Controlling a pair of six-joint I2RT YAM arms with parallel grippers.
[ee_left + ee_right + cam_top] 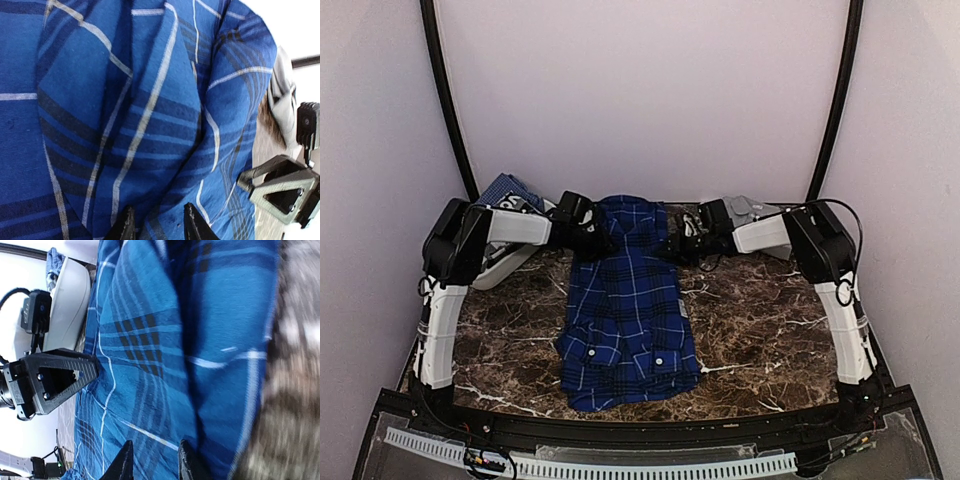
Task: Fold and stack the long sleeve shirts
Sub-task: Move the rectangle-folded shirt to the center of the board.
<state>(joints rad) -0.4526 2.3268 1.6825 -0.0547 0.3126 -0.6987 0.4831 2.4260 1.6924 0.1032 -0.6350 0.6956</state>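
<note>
Top external view: your left claw (592, 238) and right claw (678, 241) are part open at the plaid shirt's top. That likely readies your fold.

Plaid shirt (628, 310) on marble table (760, 330)

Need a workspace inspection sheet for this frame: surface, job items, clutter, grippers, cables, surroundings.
Surface: dark marble table with white veins.
Job's things: plaid shirt lies lengthwise mid-table, folded narrow; grey shirt is bunched at the far right.
Clutter: white container at the far left, with a blue checked cloth in it.
Grippers: left gripper and right gripper are at the plaid shirt's far end, one on each side. Both have jaws part-way apart on the cloth; whether they grip it cannot be told.
Cables: black cable loops over the right arm.
Surroundings: pale walls and black curved poles.
</note>
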